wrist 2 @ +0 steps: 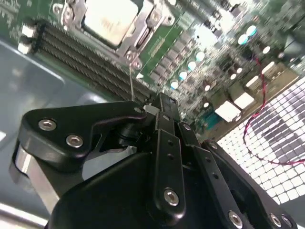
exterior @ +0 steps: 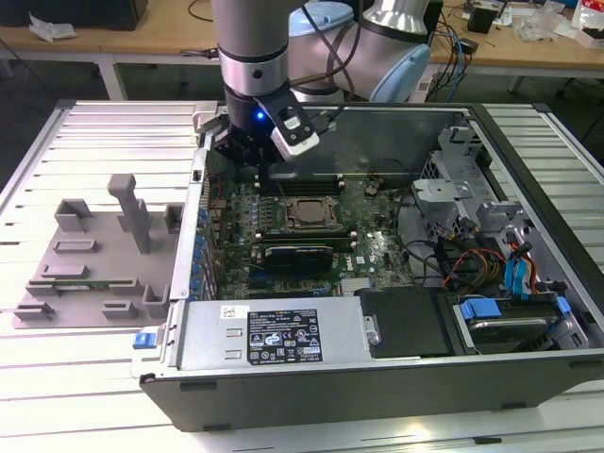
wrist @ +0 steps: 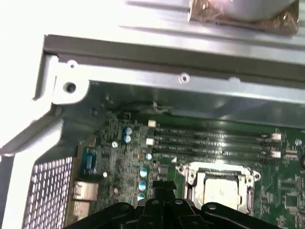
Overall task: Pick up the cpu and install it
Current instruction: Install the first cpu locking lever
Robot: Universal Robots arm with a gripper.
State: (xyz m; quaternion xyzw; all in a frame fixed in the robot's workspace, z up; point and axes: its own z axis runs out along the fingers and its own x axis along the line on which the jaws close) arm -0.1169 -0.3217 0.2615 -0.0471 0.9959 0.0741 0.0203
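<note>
The cpu (exterior: 307, 215), a square chip with a pale metal top, lies flat inside the metal socket frame (exterior: 304, 200) on the green motherboard. Both wrist views show it too, as the cpu (wrist 2: 107, 19) and the cpu (wrist: 219, 192). My gripper (exterior: 247, 166) hangs over the back of the board, toward the exterior view's left of the socket, near the memory slots (wrist: 214, 143). Its black fingers (wrist 2: 164, 107) meet at the tip with nothing between them. A thin metal lever (wrist 2: 131, 78) stands up beside the socket, just ahead of the fingertips.
The open computer case (exterior: 377, 377) holds a power supply (exterior: 274, 332) at the front and drive bays with cables (exterior: 500, 274) on the exterior view's right. A grey plastic fixture tray (exterior: 94, 264) lies on the slatted table at the exterior view's left. The case wall (wrist: 167, 52) rises close behind the gripper.
</note>
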